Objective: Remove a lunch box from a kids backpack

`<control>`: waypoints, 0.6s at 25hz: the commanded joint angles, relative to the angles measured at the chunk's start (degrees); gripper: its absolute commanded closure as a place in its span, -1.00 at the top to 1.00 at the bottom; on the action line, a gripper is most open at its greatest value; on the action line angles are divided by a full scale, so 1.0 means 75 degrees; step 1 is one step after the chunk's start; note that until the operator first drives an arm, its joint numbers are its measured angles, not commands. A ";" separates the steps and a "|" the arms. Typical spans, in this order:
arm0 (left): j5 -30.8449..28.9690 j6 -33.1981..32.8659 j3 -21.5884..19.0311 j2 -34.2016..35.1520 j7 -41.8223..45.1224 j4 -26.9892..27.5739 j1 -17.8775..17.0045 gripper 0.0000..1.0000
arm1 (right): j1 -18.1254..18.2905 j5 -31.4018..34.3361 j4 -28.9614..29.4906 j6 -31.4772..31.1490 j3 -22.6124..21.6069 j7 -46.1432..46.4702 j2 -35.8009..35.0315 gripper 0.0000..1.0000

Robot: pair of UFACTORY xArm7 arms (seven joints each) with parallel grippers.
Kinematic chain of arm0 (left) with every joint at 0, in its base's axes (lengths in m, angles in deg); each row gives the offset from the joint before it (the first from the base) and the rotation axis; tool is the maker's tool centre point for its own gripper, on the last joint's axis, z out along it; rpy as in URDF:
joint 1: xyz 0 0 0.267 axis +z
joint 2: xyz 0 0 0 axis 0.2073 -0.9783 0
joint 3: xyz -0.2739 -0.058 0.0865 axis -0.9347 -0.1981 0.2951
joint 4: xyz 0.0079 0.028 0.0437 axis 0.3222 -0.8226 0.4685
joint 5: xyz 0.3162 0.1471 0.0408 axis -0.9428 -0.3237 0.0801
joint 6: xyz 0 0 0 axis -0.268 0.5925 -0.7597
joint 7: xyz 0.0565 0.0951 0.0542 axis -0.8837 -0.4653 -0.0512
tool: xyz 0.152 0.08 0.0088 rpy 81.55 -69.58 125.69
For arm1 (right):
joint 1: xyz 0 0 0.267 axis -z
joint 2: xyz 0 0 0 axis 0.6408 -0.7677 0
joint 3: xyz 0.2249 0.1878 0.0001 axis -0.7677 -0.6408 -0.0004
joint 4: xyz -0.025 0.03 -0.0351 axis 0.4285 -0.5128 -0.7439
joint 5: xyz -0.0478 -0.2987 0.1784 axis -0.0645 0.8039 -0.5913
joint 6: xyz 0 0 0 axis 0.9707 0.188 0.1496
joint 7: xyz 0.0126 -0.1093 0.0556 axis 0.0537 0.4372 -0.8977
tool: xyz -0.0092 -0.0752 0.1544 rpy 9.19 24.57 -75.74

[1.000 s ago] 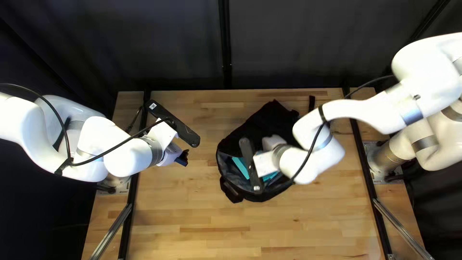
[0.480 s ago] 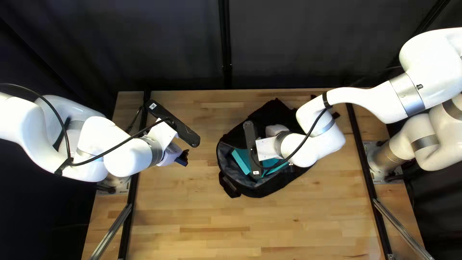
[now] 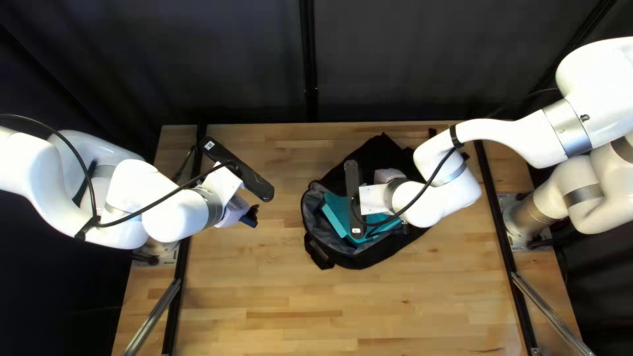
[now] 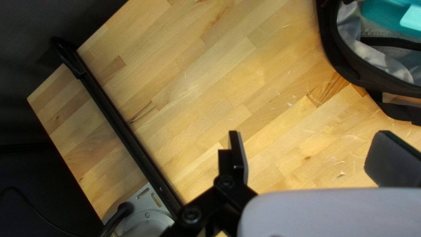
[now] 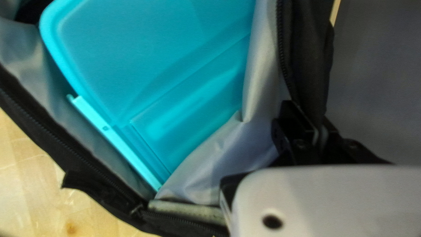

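A pale wooden bench (image 3: 264,290) carries everything. On it lies a black fabric backpack (image 3: 316,247) with a grey lining (image 5: 258,66), its mouth agape. The bag is soft and slack, so it would probably ride up with its load unless something pins it down.

Inside sits the teal plastic lunch box (image 5: 149,57), lid in view, lining folded close along its sides. It looks stiff and smooth, so I expect little give under a squeeze and some tendency to slip. I can't tell whether it is full; a lidded box of this kind is probably light when empty, noticeably heavier packed. The broad lid offers nothing to pinch. The best hold is likely across the rim near an exposed corner, or on opposite side walls, with the lining kept out of the bite.

The right tool (image 5: 311,116) is clenched on the bag's black edge, beside the box, which should help keep the opening wide. The left tool (image 4: 311,151) is released, its fingers spread with nothing between them, well apart from the bag and free for the lift.

Smallest is the paler latch strip (image 5: 118,145) along one side; hauling on that alone could pop the lid.
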 commanded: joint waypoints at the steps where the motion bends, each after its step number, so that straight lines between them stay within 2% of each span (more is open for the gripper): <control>1: 0.0000 0.0000 0.0000 0.0000 0.0000 0.0000 0.0000 1.00 | 0.0000 0.0000 0.0000 0.0000 0.0000 0.0000 0.0000 -1.00; 10: 0.0000 0.0000 0.0000 0.0000 0.0000 0.0000 0.0000 1.00 | 0.0000 0.0000 0.0000 0.0000 0.0000 0.0000 0.0000 -1.00; 15: 0.0000 0.0000 0.0000 0.0000 0.0000 0.0000 0.0000 1.00 | 0.0288 -0.0005 -0.0991 0.0174 0.0336 -0.0072 0.0992 -1.00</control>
